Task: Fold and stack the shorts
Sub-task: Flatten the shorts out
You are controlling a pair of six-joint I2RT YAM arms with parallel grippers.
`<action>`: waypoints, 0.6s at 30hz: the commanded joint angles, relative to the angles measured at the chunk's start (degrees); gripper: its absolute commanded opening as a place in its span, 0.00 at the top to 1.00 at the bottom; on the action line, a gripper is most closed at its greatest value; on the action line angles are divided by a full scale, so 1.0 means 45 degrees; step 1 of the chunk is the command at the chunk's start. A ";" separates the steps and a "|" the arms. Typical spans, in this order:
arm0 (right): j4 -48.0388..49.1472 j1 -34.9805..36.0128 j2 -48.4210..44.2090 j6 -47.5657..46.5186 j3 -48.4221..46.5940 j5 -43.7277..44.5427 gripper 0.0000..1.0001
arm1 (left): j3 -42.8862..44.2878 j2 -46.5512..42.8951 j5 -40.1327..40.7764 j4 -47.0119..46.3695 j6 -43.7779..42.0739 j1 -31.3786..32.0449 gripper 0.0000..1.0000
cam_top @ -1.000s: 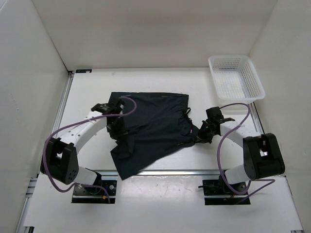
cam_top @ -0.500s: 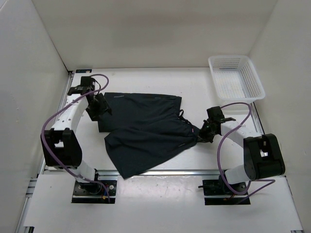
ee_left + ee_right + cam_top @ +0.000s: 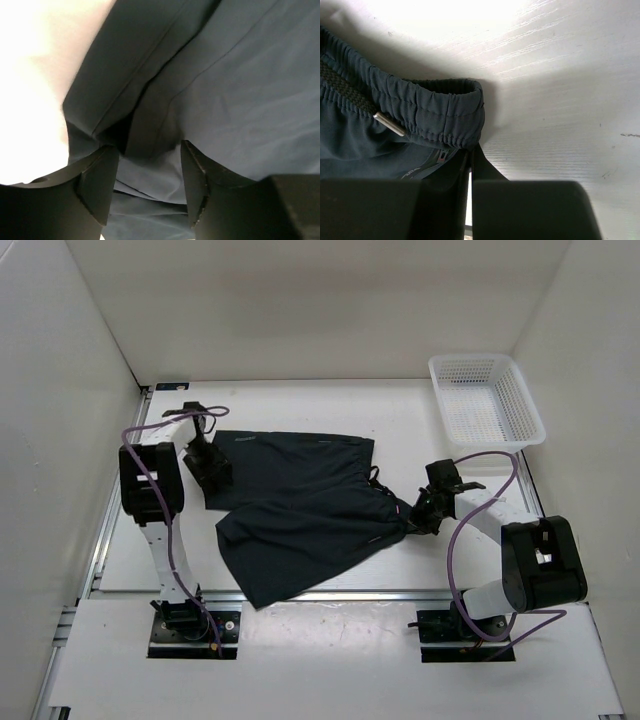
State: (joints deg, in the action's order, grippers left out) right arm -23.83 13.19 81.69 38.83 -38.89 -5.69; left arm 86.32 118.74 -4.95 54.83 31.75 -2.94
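The shorts point(image 3: 300, 505) lie spread mid-table: soft, dark, matte cloth, one leg angled toward the near edge and a fold ridged along the far-left corner. The left gripper point(image 3: 210, 468) hangs over that corner, its blunt black fingers point(image 3: 97, 185) apart with a loose crease of cloth between them. The right gripper point(image 3: 418, 518) is clamped on the shorts at the gathered elastic waistband point(image 3: 420, 107), beside a metal-tipped cord point(image 3: 389, 124). Bare white table point(image 3: 300, 405) runs along the far side. A white mesh basket point(image 3: 487, 400) sits in the far-right corner, well apart.
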 commanded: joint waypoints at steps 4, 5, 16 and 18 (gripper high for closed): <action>-0.0465 -0.0060 -0.0282 0.0141 -0.0185 0.0211 1.00 | 0.3751 0.2613 -0.0365 0.0855 -0.0645 0.0945 0.39; -0.0465 -0.0060 -0.0166 0.0276 -0.0185 0.0095 1.00 | 0.4539 0.3043 -0.0365 0.1191 -0.0900 0.1082 0.39; -0.0719 -0.0060 0.0206 0.0766 -0.0809 -0.0180 1.00 | 1.3588 0.7443 -0.1672 0.3170 -0.1938 0.1785 0.36; -0.0719 -0.0060 0.0362 0.0922 -0.0945 -0.0317 1.00 | 1.3590 0.6898 -0.1557 0.2818 -0.2055 0.1786 0.32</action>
State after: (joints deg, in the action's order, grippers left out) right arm -25.85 13.19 82.50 41.65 -40.38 -6.31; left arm 145.36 151.70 -10.57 69.84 24.12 5.10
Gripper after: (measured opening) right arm 0.007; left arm 0.674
